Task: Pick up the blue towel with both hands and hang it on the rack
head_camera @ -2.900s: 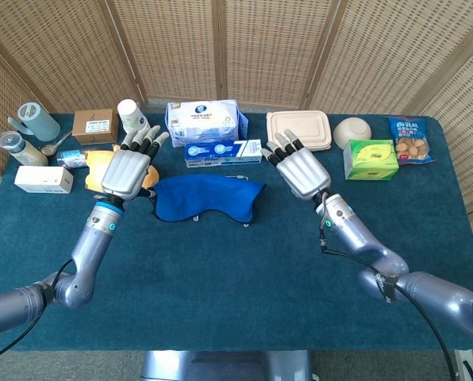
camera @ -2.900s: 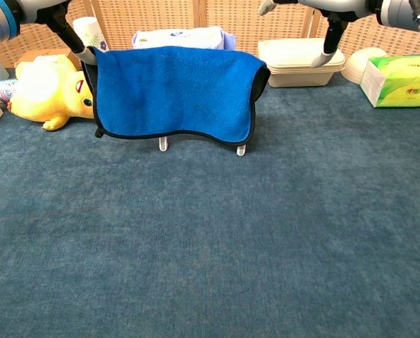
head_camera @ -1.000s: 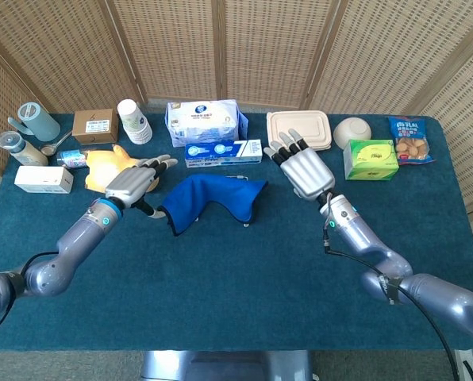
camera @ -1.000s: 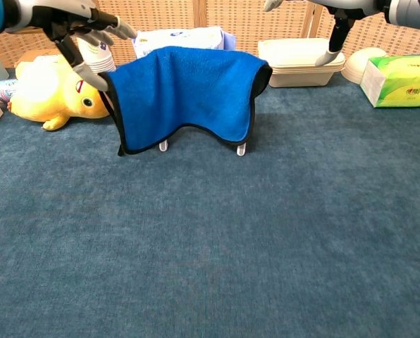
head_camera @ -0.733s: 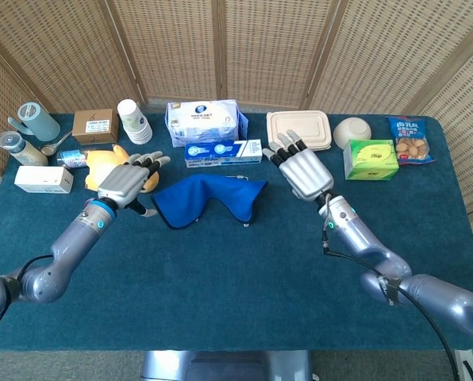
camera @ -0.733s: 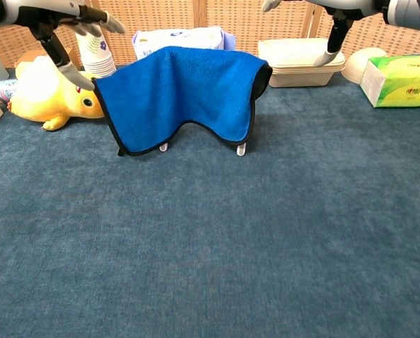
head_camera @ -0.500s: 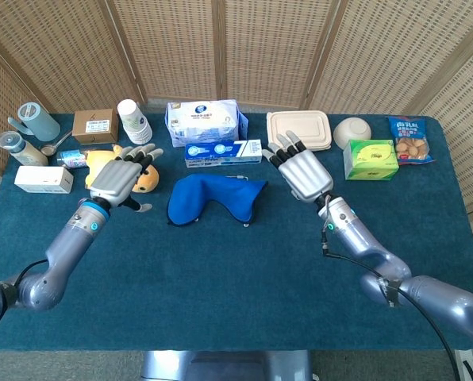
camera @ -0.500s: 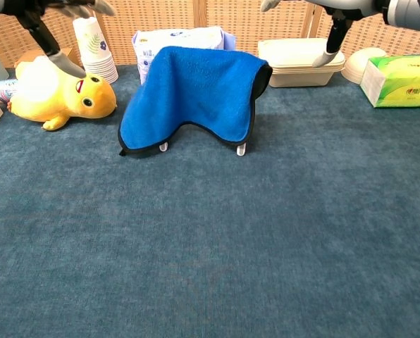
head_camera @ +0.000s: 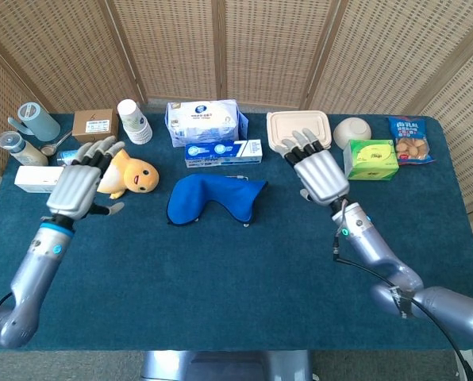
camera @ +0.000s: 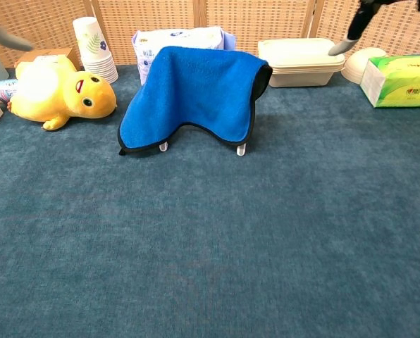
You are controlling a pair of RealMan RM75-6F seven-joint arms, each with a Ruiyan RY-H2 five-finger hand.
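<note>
The wide front half of the table lies open to either hand, while the blue towel on its rack stands mid-table and the back edge is crowded by a yellow duck, paper cups, tissue pack and food container.

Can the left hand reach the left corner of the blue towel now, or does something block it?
Probably yes. The left hand is open above the table, and only bare cloth lies between it and the blue towel; the yellow duck toy sits just behind that path.
</note>
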